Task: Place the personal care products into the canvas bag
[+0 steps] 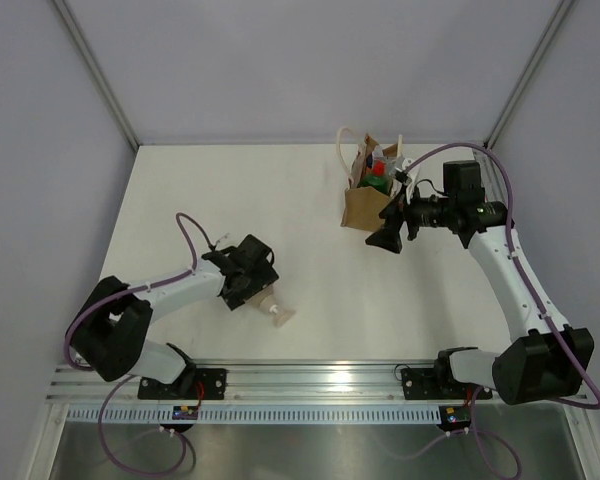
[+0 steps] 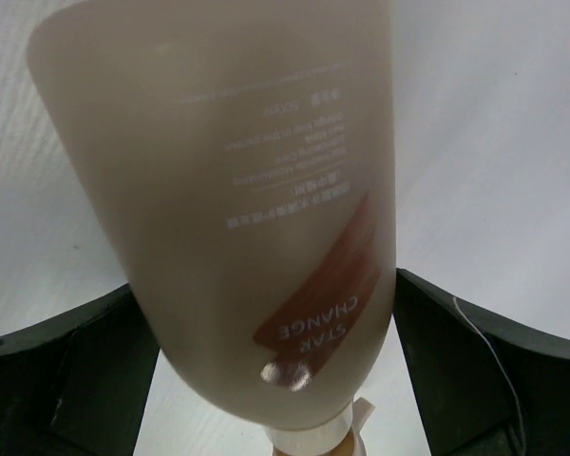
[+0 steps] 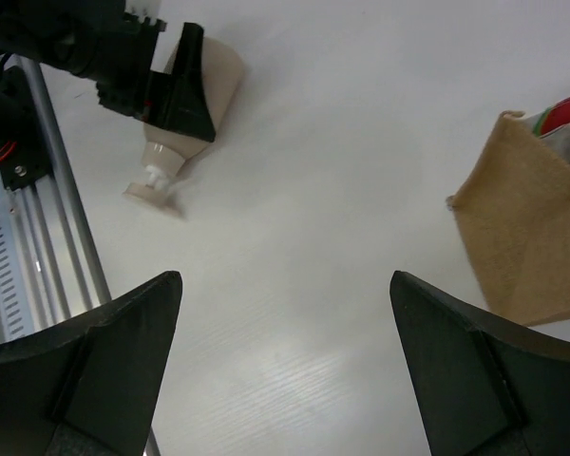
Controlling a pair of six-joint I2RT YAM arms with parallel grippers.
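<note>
Not yet gripping the beige pump bottle (image 2: 237, 190), the left end effector (image 1: 259, 294) has its two dark fingers (image 2: 66, 370) open on either side of the bottle's body, as the left wrist view shows. The bottle lies on its side on the white counter (image 1: 230, 190), in the near left part of the scene, with its pump head (image 1: 280, 316) pointing toward the near right. A brown brushstroke and white print reading "STAR CHANGE" show upside down on its side. The right end effector (image 1: 384, 238) is spread wide, and the right wrist view shows only bare counter between its fingers. It hangs just beside the near right corner of the canvas bag (image 1: 362, 208), with the bag outside its fingers. The canvas bag stands upright at the far right of the counter, well apart from the beige pump bottle, with its cream handles (image 1: 348, 142) looping above the mouth. A green bottle (image 1: 377, 182) with a red cap sticks up out of the bag; the other items packed beside it are too small to tell apart.
</note>
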